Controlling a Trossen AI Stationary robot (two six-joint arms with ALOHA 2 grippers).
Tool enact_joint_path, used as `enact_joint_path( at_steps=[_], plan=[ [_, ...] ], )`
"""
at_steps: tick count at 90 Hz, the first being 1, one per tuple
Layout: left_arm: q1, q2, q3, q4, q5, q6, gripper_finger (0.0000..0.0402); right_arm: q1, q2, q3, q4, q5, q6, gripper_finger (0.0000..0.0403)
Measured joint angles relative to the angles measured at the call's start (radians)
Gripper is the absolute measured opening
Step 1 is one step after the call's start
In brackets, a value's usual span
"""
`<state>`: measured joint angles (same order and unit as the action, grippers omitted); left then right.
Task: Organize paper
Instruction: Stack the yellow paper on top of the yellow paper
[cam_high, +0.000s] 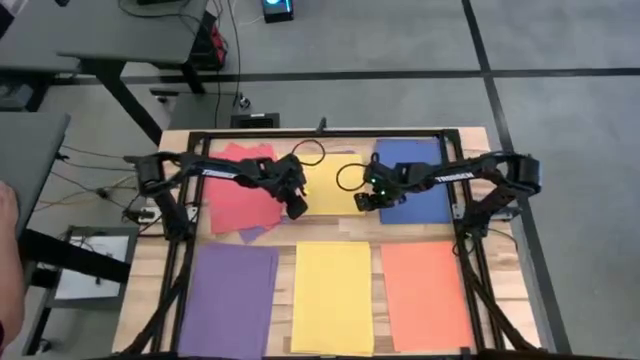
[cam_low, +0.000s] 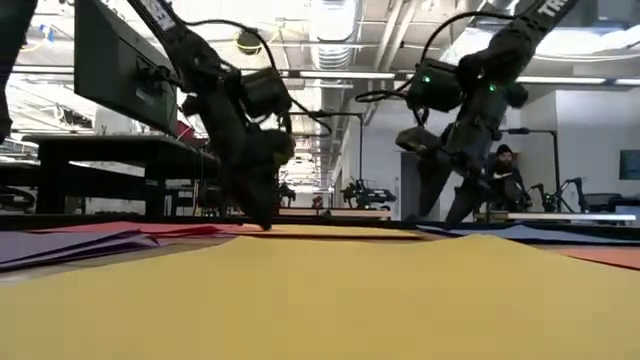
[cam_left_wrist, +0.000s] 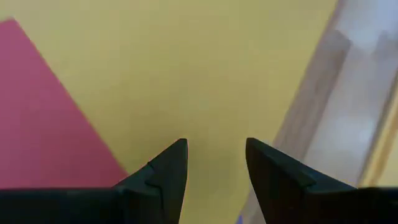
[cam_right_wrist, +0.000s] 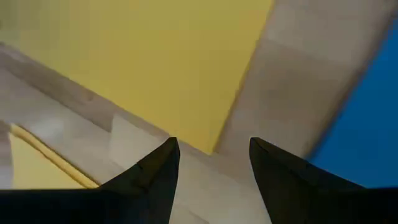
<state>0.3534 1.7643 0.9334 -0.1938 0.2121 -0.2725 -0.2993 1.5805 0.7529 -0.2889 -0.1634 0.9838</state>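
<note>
Near row already sorted as purple sheet (cam_high: 232, 298), yellow sheet (cam_high: 332, 296), orange sheet (cam_high: 424, 292); behind, left gripper (cam_high: 297, 208) open, low on loose yellow paper (cam_high: 330, 180) probably to pinch it, right gripper (cam_high: 364, 200) open between it and blue paper (cam_high: 420, 190).

The far yellow sheet (cam_high: 330, 180) lies partly hidden under both arms; the purple sheet (cam_high: 228, 300) (nearest row) runs off the high view's bottom edge, and the purple scrap (cam_high: 252, 233) stays mostly covered by red sheets (cam_high: 240, 195).
</note>
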Motion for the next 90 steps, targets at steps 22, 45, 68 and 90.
enact_joint_path(
  at_steps=[22, 45, 68, 90],
  plan=[
    [-0.039, 0.049, 0.004, 0.052, -0.003, -0.041, 0.0144, 0.055, 0.081, 0.002, 0.03, 0.008, -0.016, 0.0185],
    [-0.063, 0.05, 0.004, 0.045, -0.003, -0.039, 0.0144, 0.023, 0.054, -0.005, 0.082, -0.014, -0.048, 0.0185],
    [-0.063, 0.051, 0.003, 0.044, 0.0, -0.015, 0.0144, 0.021, 0.044, -0.009, 0.132, -0.052, -0.083, 0.0185],
    [-0.063, 0.052, 0.001, 0.044, 0.0, -0.012, 0.0144, 0.038, -0.042, -0.005, 0.267, -0.094, -0.152, 0.0184]
  ],
)
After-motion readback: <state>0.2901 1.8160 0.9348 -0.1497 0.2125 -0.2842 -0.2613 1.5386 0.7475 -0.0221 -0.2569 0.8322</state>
